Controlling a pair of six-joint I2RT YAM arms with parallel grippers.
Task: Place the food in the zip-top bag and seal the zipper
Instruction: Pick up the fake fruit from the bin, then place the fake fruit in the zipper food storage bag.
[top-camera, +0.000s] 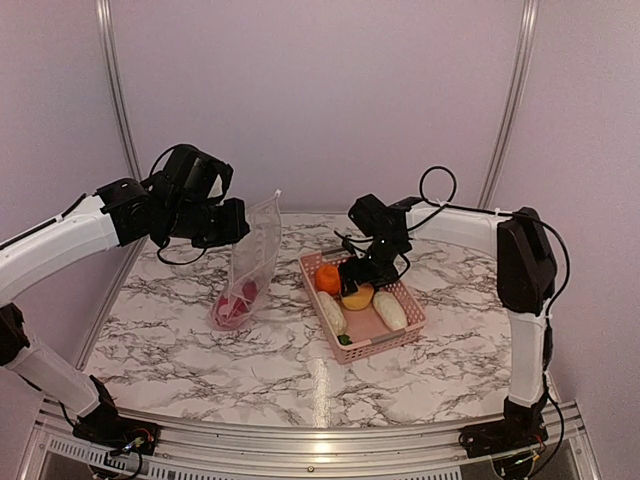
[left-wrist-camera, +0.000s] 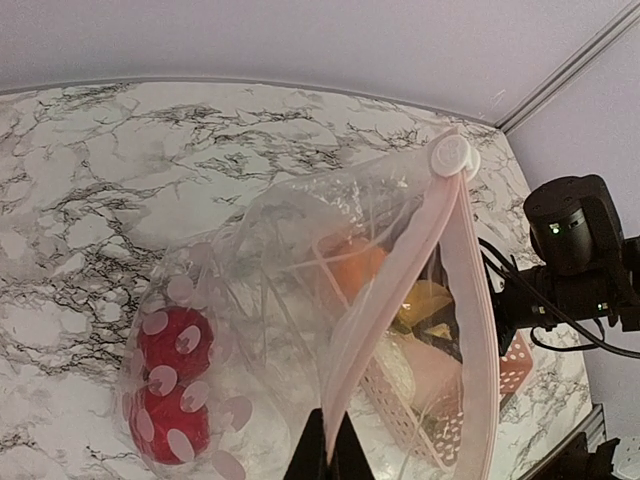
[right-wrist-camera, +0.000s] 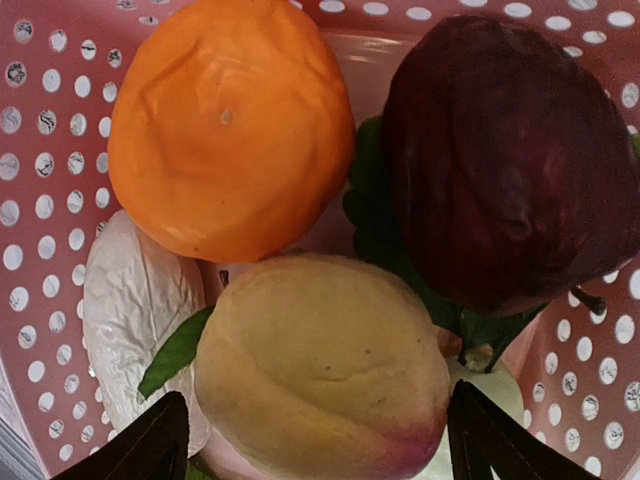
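My left gripper (top-camera: 238, 225) is shut on one edge of the clear zip-top bag's (top-camera: 255, 250) mouth and holds the bag upright with its bottom resting on the table. In the left wrist view the fingers (left-wrist-camera: 330, 450) pinch the zipper strip (left-wrist-camera: 400, 260), with its white slider (left-wrist-camera: 452, 155) at the far end. Two red fruits (left-wrist-camera: 170, 385) lie in the bag's bottom. My right gripper (right-wrist-camera: 318, 390) is open low in the pink basket (top-camera: 390, 345), its fingers on either side of a yellow fruit (right-wrist-camera: 320, 370). An orange fruit (right-wrist-camera: 230, 120), a dark purple one (right-wrist-camera: 510, 150) and a whitish one (right-wrist-camera: 130, 300) lie beside it.
Two pale elongated vegetables (top-camera: 332, 312) (top-camera: 390, 310) lie in the basket's near part. The marble table (top-camera: 200, 370) ends at walls behind and at a metal rail in front. The right arm's cable (top-camera: 435, 190) loops above the basket.
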